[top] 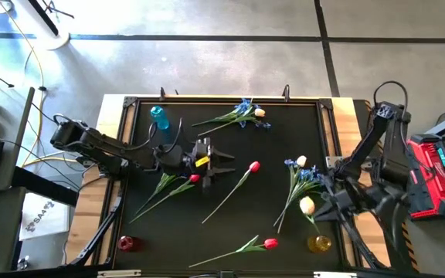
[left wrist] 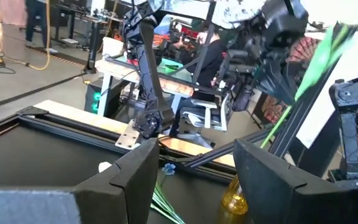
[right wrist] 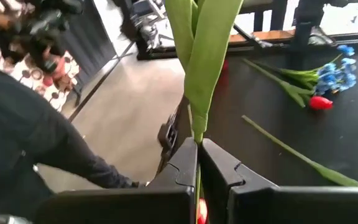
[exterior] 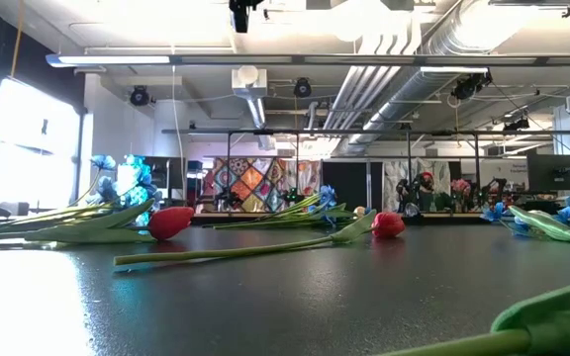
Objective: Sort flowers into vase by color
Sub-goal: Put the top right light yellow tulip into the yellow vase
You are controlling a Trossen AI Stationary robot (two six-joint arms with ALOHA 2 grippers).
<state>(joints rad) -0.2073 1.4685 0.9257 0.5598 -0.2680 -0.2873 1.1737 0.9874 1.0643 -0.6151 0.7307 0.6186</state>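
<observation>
My right gripper (right wrist: 197,149) is shut on a green flower stem (right wrist: 197,118) near the table's right edge, above the yellow vase (top: 319,244). A pale yellow blossom (top: 307,205) shows beside it. My left gripper (top: 221,162) is open over the table's middle and touches nothing. A red tulip (top: 194,179) lies just near of it, another red tulip (top: 253,166) to its right, and a third (top: 270,244) lies by the near edge. Blue sprays with yellow tulips lie at the far side (top: 246,112) and the right (top: 300,168). My right gripper pinches the stem between its two fingers just below the base of the leaves (right wrist: 197,134). The stem runs along the fingers, not across them. It is lifted clear of the table and slants upward, leaves (left wrist: 319,59) pointing away from the gripper.
A blue vase (top: 159,118) stands at the far left of the black mat and a red vase (top: 127,244) at the near left corner. A raised frame (top: 222,99) rims the mat. A person (left wrist: 213,56) sits beyond the table's right side.
</observation>
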